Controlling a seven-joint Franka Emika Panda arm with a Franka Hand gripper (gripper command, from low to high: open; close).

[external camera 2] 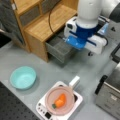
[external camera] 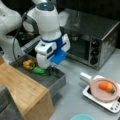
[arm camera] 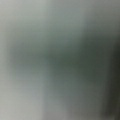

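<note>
Two vegetables lie in the open drawer [external camera: 53,82]: yellow pepper [external camera: 29,64], green one [external camera: 40,70] beside my pincer [external camera: 48,67]. Finger spread: cannot tell. Risk: fingers striking drawer wall, or squashing the green one.

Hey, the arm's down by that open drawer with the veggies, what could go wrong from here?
The hand hangs at the drawer's side, next to the green vegetable and beside the yellow pepper; it could crush or shove either one.
The wrist hangs close to the drawer's wall and the wooden cabinet; a sideways move might clip them.
The wrist view shows only grey, so it gives no check on contact.
</note>
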